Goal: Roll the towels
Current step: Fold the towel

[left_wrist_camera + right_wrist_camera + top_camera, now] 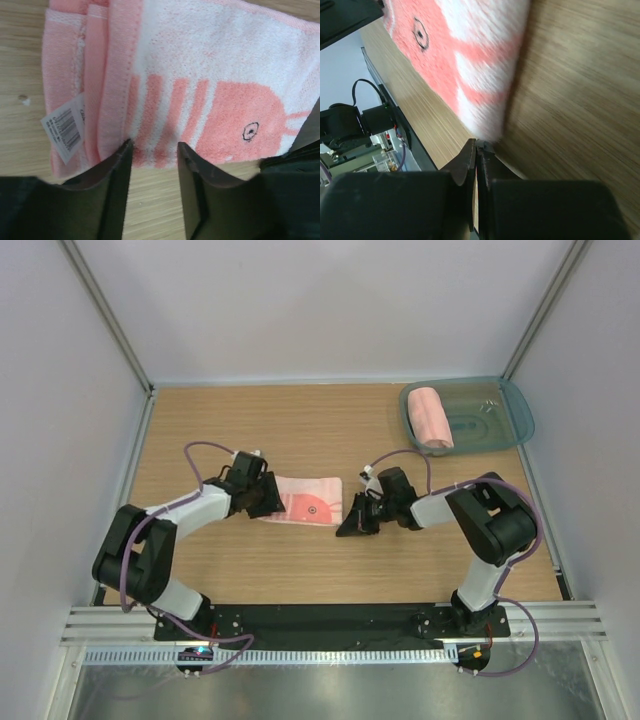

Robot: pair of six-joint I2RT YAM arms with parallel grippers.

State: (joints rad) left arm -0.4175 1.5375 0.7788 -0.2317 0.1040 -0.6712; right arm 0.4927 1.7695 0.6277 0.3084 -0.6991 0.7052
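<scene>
Left gripper (155,145) at striped towel (215,70)

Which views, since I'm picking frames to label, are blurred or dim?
Top external: sharp, evenly lit. Left wrist: patterned towel crisp, left fingers dark and soft. Right wrist: towel edge smeared, table grain soft, right fingers in shadow.

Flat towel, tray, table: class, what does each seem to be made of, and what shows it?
Flat towel: looped terry cloth, likely cotton; nubby matte pile, stitched hem.
Tray: probably plastic; translucent teal, smooth see-through walls.
Table: wood or wood-look laminate; straight grain, matte.
</scene>
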